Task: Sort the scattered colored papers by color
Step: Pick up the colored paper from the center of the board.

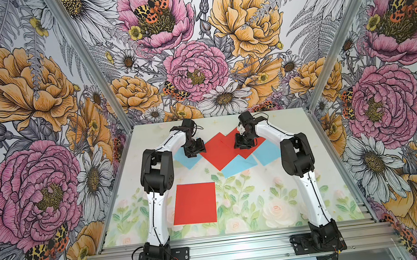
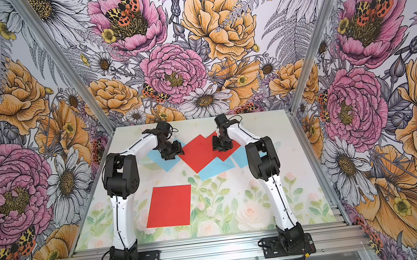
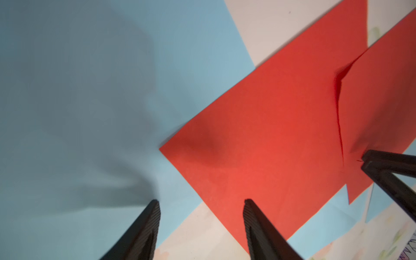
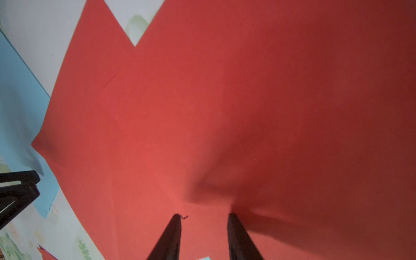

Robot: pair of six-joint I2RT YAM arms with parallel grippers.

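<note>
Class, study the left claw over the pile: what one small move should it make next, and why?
Probably lower the left claw and pinch the middle red sheet by its edge: the open jaws straddle that edge where it overlaps a blue sheet, and a lone red sheet lies apart.

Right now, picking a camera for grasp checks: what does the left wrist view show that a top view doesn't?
Only the left wrist: the left claw open, spanning a light blue paper and a red paper, with a second red paper buckling over it. Only a top view: the lone red paper, apart from the rest. Both: the first three papers.
</note>
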